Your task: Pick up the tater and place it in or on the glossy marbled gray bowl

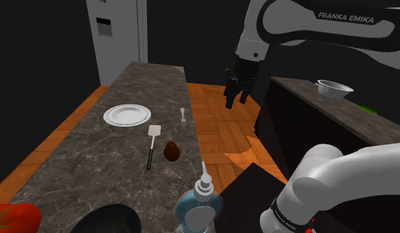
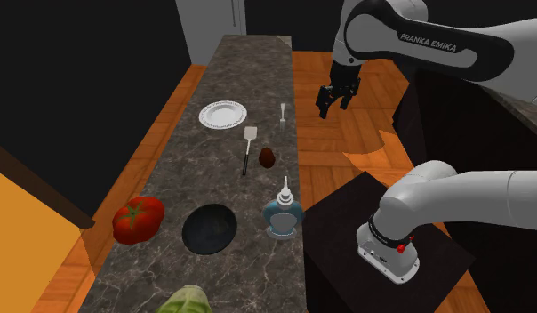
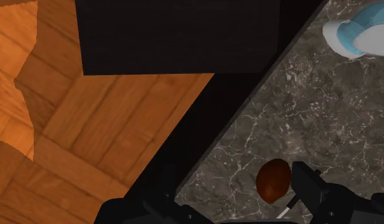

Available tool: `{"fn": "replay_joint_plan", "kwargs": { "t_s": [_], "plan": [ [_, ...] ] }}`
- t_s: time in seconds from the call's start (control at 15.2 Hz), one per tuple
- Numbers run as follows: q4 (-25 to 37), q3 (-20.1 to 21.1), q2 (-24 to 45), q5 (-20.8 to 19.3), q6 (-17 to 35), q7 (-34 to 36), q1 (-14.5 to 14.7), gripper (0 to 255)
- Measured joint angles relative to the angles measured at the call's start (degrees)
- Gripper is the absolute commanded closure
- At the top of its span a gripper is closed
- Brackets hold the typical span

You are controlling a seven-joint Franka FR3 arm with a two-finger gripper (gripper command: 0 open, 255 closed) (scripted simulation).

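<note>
Nearest the shoulder camera: blue-and-white pump soap bottle (image 1: 197, 208) at the near end of the long dark marbled stone counter (image 1: 93, 152), with a shiny red tomato (image 1: 13, 218) and a dark glossy round bowl (image 1: 106, 222) alongside. Probably the target, that dark bowl, though hard to call gray in this dim light; paler grey bowl (image 1: 334, 89) on the dark cabinet (image 1: 304, 126) across the aisle.

Further along, close to the counter's aisle-side edge: small brown oval potato (image 1: 171, 151), lying free, just beside a white-bladed spatula with a black handle (image 1: 151, 147).

Off the counter's edge, high over the wooden floor (image 1: 212, 112) of the aisle: all-black two-finger gripper (image 1: 236, 99), fingers spread apart and empty. From the wrist, potato (image 3: 273, 181) down beside one finger (image 3: 318, 191), not between the two.

Step in hand, by judgement: the approach. Shift sideways over the counter until centred on the potato, then descend straight. Close across the short axis, low on the body, against rolling. Keep fingertips off the spatula handle on the side away from the aisle, and off the stone edge on the other. Open air above; bare stone between potato and bottle. For the carry, lift well up first and pass clear of the tall bottle beside the dark bowl.
</note>
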Motion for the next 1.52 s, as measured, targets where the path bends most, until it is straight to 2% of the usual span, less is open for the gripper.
{"fn": "replay_joint_plan", "kwargs": {
  "t_s": [0.13, 0.53, 1.12, 1.52],
  "plan": [
    [-0.2, 0.4, 0.5, 0.3, 0.7, 0.5, 0.1, 0],
    [-3.1, 4.1, 7.5, 3.1, 9.7, 5.5, 0.6, 0],
    [-2.4, 10.0, 23.4, 6.0, 24.0, 13.6, 1.2, 0],
    [2.1, 12.8, 37.1, 5.3, 32.6, 19.1, 1.5, 0]
  ]
}}
